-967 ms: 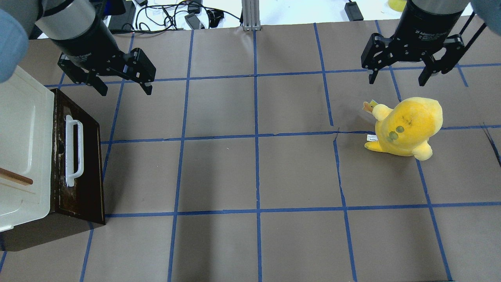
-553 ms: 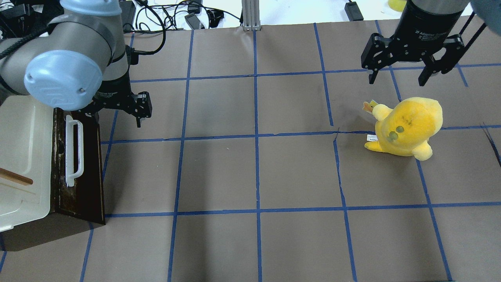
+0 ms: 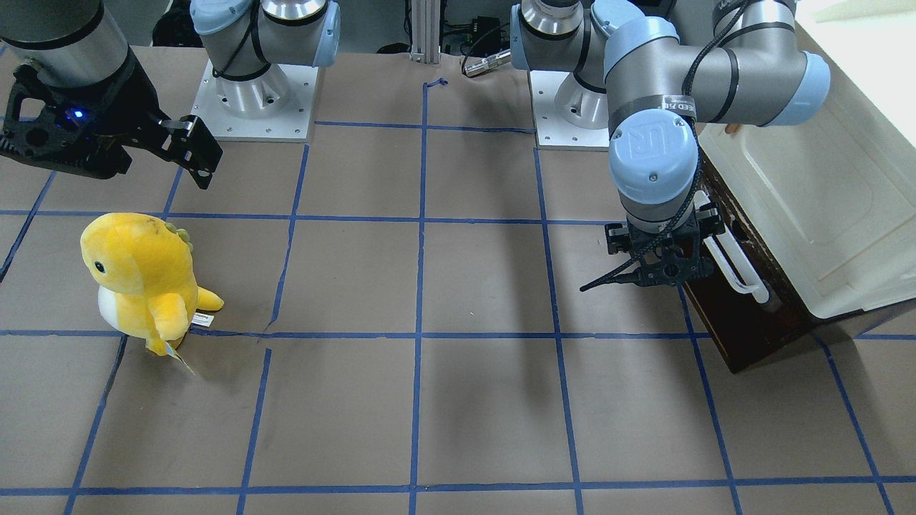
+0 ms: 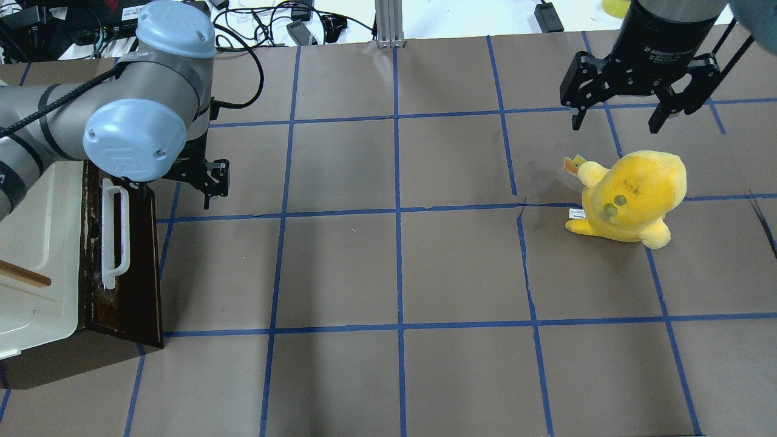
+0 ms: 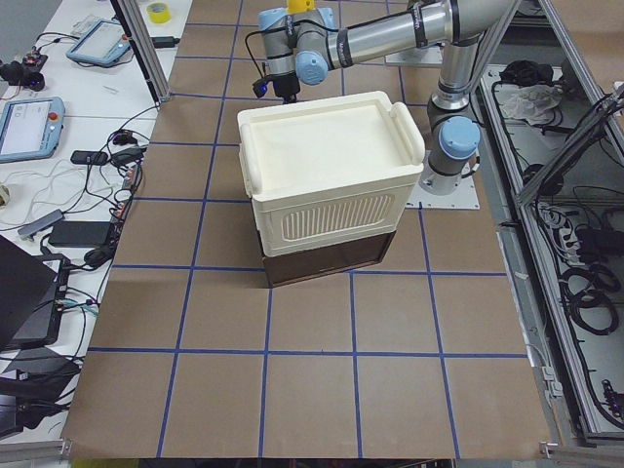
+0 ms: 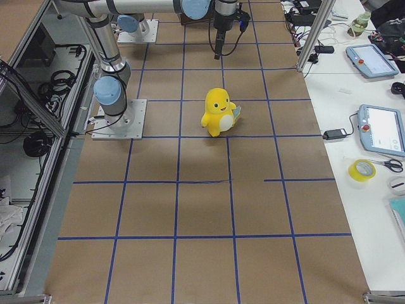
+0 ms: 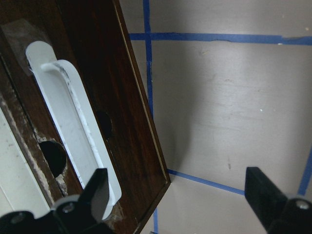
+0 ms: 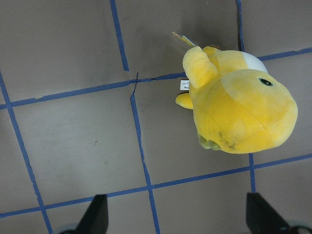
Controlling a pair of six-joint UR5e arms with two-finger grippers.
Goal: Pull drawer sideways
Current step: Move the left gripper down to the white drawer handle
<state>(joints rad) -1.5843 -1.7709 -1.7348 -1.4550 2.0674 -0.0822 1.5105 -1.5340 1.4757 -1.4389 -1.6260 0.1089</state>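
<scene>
The brown-papered worktop [image 4: 400,267] is marked off in blue tape squares. At its edge on the robot's left stands a cream-white box [image 4: 36,243], and the drawer [image 4: 136,255] is set beneath it. Its dark wooden front faces across the worktop and appears to be pushed in. Well apart from it, on the right side, a yellow plush toy [image 4: 631,194] is seen, which has no part in this step.

The right hand [image 4: 614,118] is held high beyond the toy, spread wide and empty. The left hand [image 7: 178,192] is poised near the far end of the drawer front, also spread wide with nothing gripped. In the wrist view one finger is seen over the front by the end of the white bar handle [image 4: 115,237], and the other over bare worktop.

The approach is judged to be in hand, and the handle is not yet enclosed. The hand should be shifted towards the drawer until the bar lies between both fingers, preferably near its middle so that the drawer is not skewed. A firm closure should then be made across the bar. The pull should be kept level and straight out from the box, and made slowly, since the box is held down by nothing visible and could be dragged along.
</scene>
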